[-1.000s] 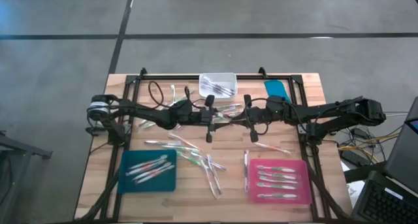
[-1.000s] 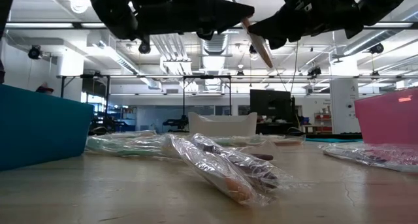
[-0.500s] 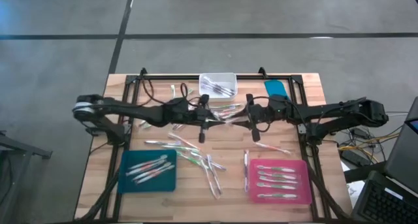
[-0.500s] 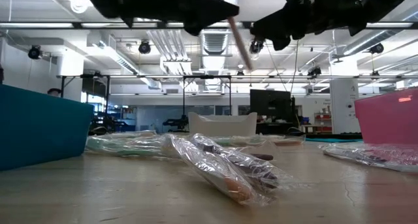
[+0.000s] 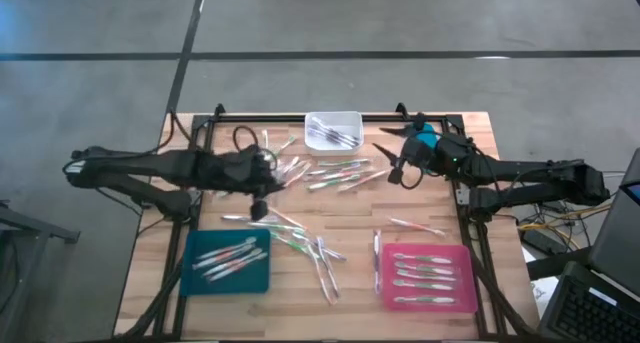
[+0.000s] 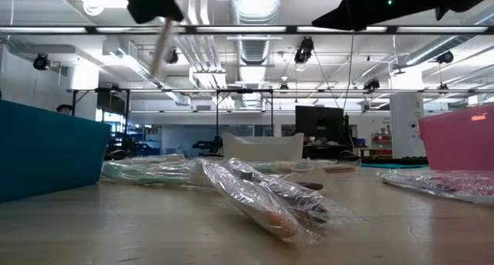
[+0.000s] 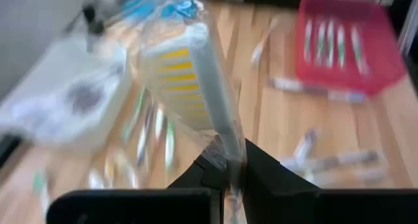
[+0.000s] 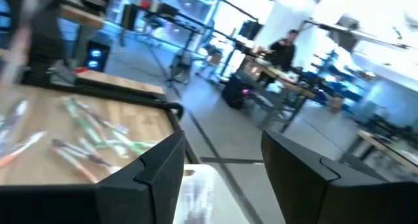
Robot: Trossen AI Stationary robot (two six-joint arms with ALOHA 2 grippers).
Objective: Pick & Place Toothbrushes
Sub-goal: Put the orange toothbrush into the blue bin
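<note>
My left gripper [image 5: 260, 195] hangs over the table's left middle, just beyond the teal tray's far edge. It is shut on one wrapped toothbrush [image 7: 196, 80], clear with yellow-orange stripes. In the low view that toothbrush [image 6: 164, 39] hangs slanting under the gripper [image 6: 151, 1]. My right gripper [image 5: 389, 161] hovers open and empty at the far right, beside the white bin [image 5: 350, 118]; its fingers [image 8: 157, 175] stand wide apart. Several toothbrushes [image 5: 335, 171] lie flat on the wood. My left gripper pinches one end of the wrapped toothbrush [image 7: 230, 166] between its two fingers. The fingers come from above, pointing down. The rest of the toothbrush sticks out past the fingertips and hangs slanting, lifted clear of the table.
The teal tray holds a few toothbrushes [image 5: 232, 256]. A pink tray [image 5: 462, 251] at the near right holds several more in a row. Wrapped toothbrushes [image 6: 262, 194] are strewn across the middle. A teal object [image 5: 422, 135] lies at the far right. Black frame rails [image 5: 200, 133] edge the table.
Both grippers met over the table's middle, where my left gripper shut on the toothbrush and my right gripper opened and let go. My left gripper then carried the toothbrush toward the table's left edge. My right gripper drew back toward the right and far edges.
</note>
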